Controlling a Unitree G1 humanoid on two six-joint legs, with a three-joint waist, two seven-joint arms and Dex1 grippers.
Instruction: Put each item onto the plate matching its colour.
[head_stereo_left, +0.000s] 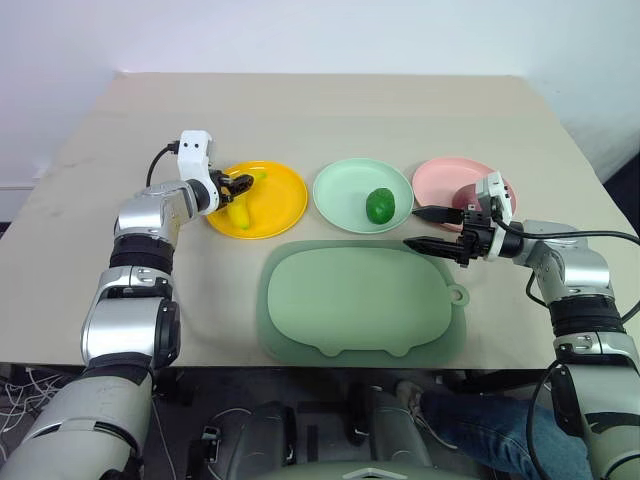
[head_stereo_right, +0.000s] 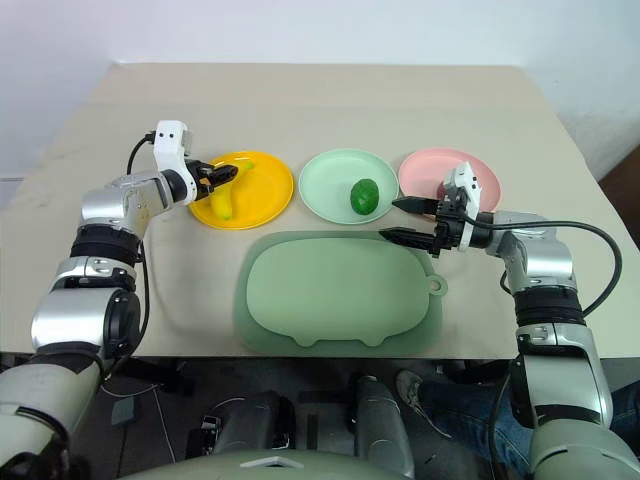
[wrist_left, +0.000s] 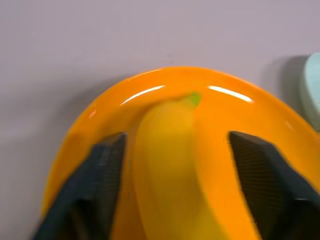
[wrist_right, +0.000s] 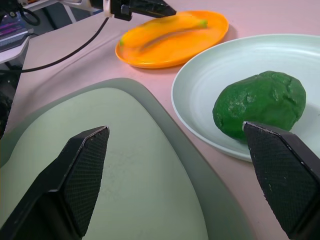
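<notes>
My left end effector (head_stereo_left: 240, 184), fingers spread around the banana (head_stereo_left: 242, 208) lying on the orange plate (head_stereo_left: 285, 205) at centre left, could drag it off when retreating; my right end effector (head_stereo_left: 432, 229) waits spread.

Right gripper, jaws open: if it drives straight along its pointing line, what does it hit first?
Probably the green fruit on the mint plate; the right gripper points left across that plate. Depth is unclear, so it may pass over the pig-shaped tray.
</notes>
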